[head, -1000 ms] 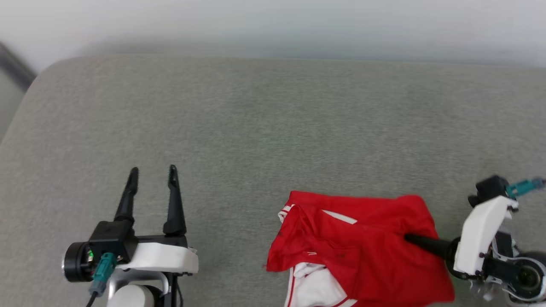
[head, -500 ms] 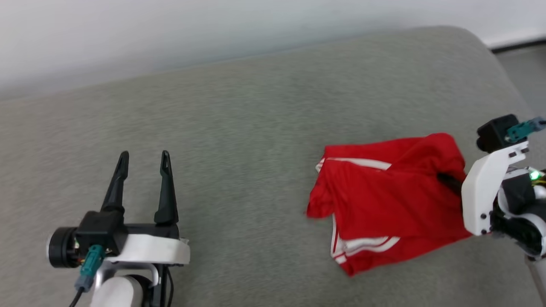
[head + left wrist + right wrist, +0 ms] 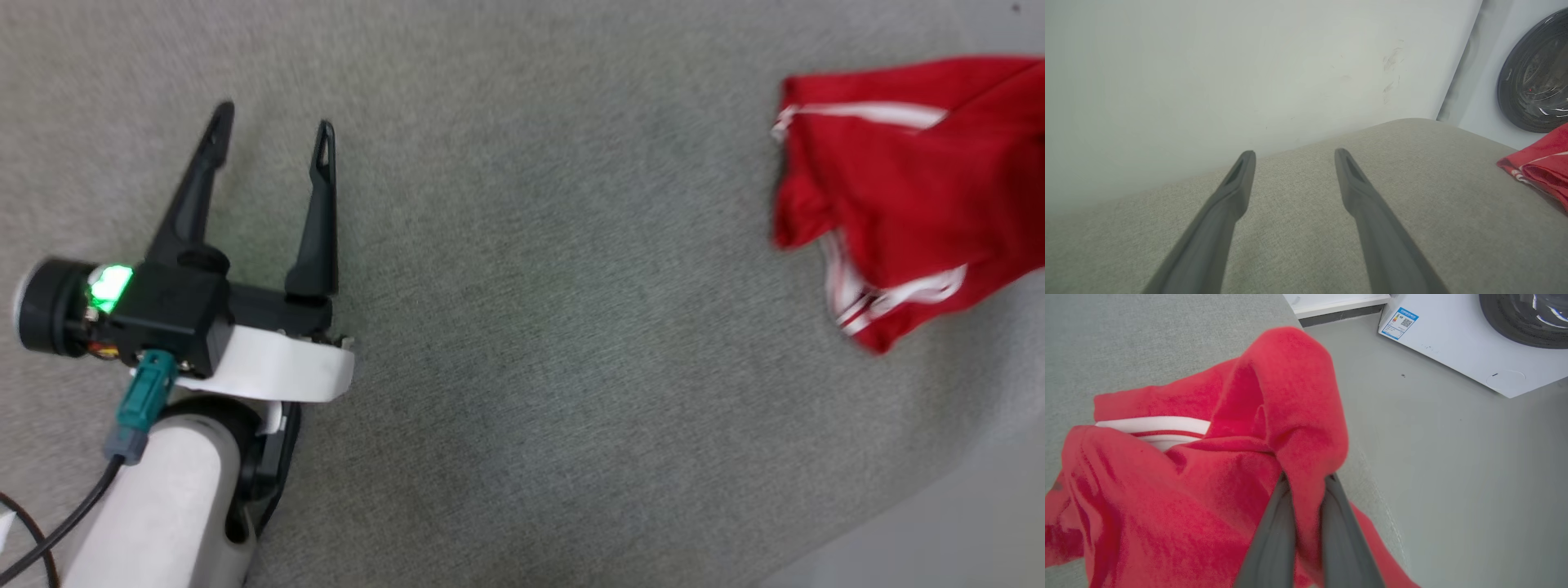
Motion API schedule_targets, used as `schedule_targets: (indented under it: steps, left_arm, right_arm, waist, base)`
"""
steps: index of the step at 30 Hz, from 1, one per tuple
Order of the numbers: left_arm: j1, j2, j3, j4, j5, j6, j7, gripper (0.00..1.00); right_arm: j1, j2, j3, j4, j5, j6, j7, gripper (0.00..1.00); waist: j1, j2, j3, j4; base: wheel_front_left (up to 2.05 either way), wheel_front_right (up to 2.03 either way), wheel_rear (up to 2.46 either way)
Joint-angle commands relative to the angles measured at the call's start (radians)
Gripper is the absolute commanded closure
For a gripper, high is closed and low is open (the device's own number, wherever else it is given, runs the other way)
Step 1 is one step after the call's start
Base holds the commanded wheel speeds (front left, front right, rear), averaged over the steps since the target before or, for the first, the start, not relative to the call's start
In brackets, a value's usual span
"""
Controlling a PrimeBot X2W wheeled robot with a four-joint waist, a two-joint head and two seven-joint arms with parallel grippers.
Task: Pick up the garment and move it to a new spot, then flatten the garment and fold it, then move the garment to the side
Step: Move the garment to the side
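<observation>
The garment (image 3: 906, 188) sits at the far right of the head view, cut by the frame edge. It is a crumpled heap of bright red, soft matte cloth with narrow white stripes along one hem and a white band across its upper fold. It is over the right end of a broad padded cushion (image 3: 531, 327), whose cover is a grey-green woven fabric with a fine, grainy weave and a rounded corner. In the right wrist view the right gripper (image 3: 1308, 479) has its two long, smooth dark-grey fingers drawn close together and clamped on a thick fold of the red cloth. The fold arches up above the fingertips in a hood-like hump, and the rest sags away in loose, wrinkled folds to the left. That view shows the lower folds spread over the cushion. Beyond the cushion's edge lies a smooth, plain grey floor (image 3: 1453, 477). On it stands a white, flat-sided appliance (image 3: 1453, 339) with a glossy dark round door and a small printed label (image 3: 1401, 322) near its corner. The left gripper (image 3: 273, 118) is over bare cushion at the left, well apart from the garment. Its slim, tapering black fingers are spread wide with nothing between them, on a black block and a glossy white wrist shell. The left wrist view shows a matte, pale wall (image 3: 1208, 61) behind the cushion, faintly scuffed.
</observation>
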Motion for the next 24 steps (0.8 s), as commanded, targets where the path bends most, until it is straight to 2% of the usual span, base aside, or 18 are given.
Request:
schedule_targets:
  steps: [1,4,10,12,13,19,24]
  left_arm:
    - [-0.024,0.008,0.001,-0.014,0.009,-0.004,0.005,0.00]
    - [-0.050,0.025,0.000,-0.040,0.024,-0.007,0.029,0.00]
    - [-0.072,0.034,0.002,-0.051,0.024,-0.010,0.055,0.00]
    - [-0.073,0.034,-0.001,-0.045,0.023,-0.010,0.054,0.00]
    - [-0.074,0.033,-0.001,-0.042,0.023,-0.009,0.052,0.00]
    - [-0.058,0.020,-0.001,-0.011,0.004,-0.003,0.021,0.00]
    - [-0.016,-0.013,-0.003,0.041,-0.034,0.007,-0.022,0.00]
  right_arm:
    - [-0.033,-0.014,-0.014,0.020,-0.008,-0.001,-0.027,1.00]
    - [-0.078,-0.007,-0.053,0.096,-0.022,-0.001,-0.110,1.00]
    - [-0.142,0.053,-0.096,0.267,-0.025,-0.001,-0.281,1.00]
    - [-0.149,0.063,-0.092,0.319,-0.036,-0.001,-0.337,0.51]
    - [-0.154,0.059,-0.095,0.346,-0.045,-0.001,-0.363,0.00]
    - [-0.170,0.039,-0.125,0.473,-0.086,-0.001,-0.503,0.00]
    - [-0.141,0.010,-0.135,0.525,-0.132,-0.001,-0.601,0.00]
  waist:
    - [-0.0001,-0.0001,0.079,-0.004]
    - [-0.0001,-0.0001,0.121,0.004]
    - [-0.0001,-0.0001,0.159,0.011]
    - [-0.0001,-0.0001,0.160,0.016]
    - [-0.0001,-0.0001,0.159,0.019]
    - [-0.0001,-0.0001,0.113,0.031]
    - [-0.0001,-0.0001,0.027,0.054]
  base:
    - [0.00,0.00,0.00]
    - [0.00,0.00,0.00]
    - [0.00,0.00,0.00]
    - [0.00,0.00,0.00]
    - [0.00,0.00,0.00]
    - [0.00,0.00,0.00]
    - [0.00,0.00,0.00]
